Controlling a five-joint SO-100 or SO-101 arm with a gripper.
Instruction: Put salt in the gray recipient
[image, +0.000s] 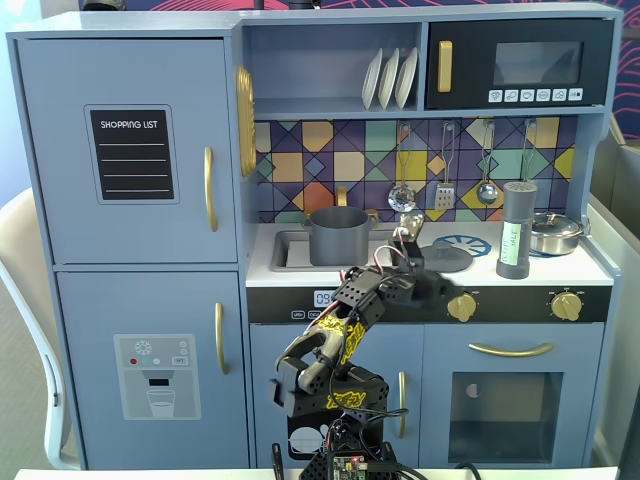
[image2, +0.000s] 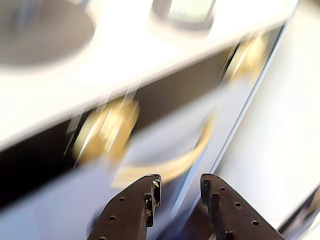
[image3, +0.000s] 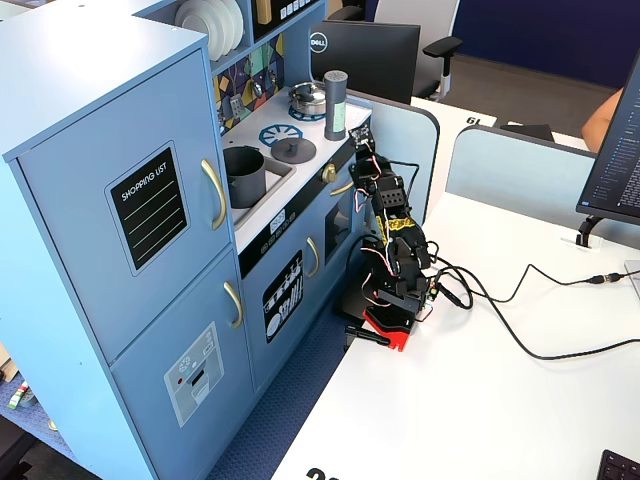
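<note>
The salt shaker (image: 516, 230), a tall grey cylinder with a pale label, stands on the white counter to the right of the stove in a fixed view. It also shows in the other fixed view (image3: 335, 105), and its base shows blurred at the top of the wrist view (image2: 185, 10). The gray pot (image: 336, 235) sits in the sink (image3: 243, 175). My gripper (image2: 180, 181) is open and empty, with its jaws apart. It hovers in front of the counter edge (image: 410, 252), left of the shaker and right of the pot (image3: 358, 137).
A flat grey lid (image: 445, 259) lies on the burner between pot and shaker. A steel pan (image: 556, 232) sits right of the shaker. Gold knobs (image2: 105, 132) and the oven handle (image2: 170, 165) are close ahead of the jaws. Utensils (image: 444, 190) hang on the backsplash.
</note>
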